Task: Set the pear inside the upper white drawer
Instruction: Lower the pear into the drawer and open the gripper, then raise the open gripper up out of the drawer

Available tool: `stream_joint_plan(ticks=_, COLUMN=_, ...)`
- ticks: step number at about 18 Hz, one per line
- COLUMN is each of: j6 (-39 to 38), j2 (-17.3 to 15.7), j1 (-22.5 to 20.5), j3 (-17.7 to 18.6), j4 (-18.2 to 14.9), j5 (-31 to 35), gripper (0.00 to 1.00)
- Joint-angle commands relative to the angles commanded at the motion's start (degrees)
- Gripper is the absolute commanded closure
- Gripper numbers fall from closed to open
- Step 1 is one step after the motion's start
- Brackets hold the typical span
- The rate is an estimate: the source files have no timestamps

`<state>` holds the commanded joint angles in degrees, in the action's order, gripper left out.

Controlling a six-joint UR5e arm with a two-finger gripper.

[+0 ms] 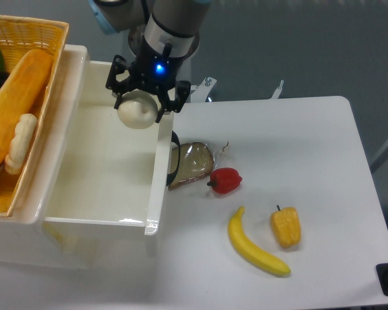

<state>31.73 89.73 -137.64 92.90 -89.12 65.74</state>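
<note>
The claw (138, 103) is clamped on the pear (136, 110), with black fingers on either side of the fruit. A blue indicator light shows on the wrist housing above it. The pear hangs over the upper white drawer (84, 194), above the interior near the drawer's right wall and toward its far end; it is clear of the drawer floor.

The drawer stands open at the left of the white counter (297, 148). Its interior is glossy and shows reflections along the near wall. A woven yellow basket (19, 187) sits against the drawer's left rim and holds a long orange item and other produce, partly cut off by the frame edge.

On the counter, just beside the drawer's right wall, lies a slice of bread in a clear wrapper (191, 163). A red pepper (226, 180) touches the wrapper's right edge. A banana (254, 247) lies nearer the front edge, with a yellow-orange pepper (286, 227) just beside it.

Behind the counter the background is a plain grey-blue surface.
</note>
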Motion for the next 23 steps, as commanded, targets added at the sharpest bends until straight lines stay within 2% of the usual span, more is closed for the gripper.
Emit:
stream_joint_plan(ticks=4, j6=0.0, j2=1.1, j1=1.5, j3=0.1, j4=0.0, j5=0.0, gripper=0.32)
stream_joint_plan(ticks=7, j6=0.1, j2=2.2, j1=2.2, j3=0.1, j4=0.0, j5=0.3, gripper=0.24)
stream_joint_plan(ticks=10, j6=0.0, j2=2.5, j1=3.7, j3=0.0, j4=-0.2, j5=2.8, gripper=0.23)
stream_joint_plan(ticks=12, j6=0.0, j2=2.4, j1=3.9, j3=-0.1, j4=-0.2, j5=3.3, gripper=0.15)
stream_joint_plan(ticks=16, j6=0.1, j2=1.9, j1=3.8, j3=-0.1, j4=-0.3, j5=3.3, gripper=0.06)
stream_joint_plan(ticks=23, j6=0.2, j2=0.6, j1=3.8, j3=-0.3, j4=-0.2, j5=3.1, gripper=0.06)
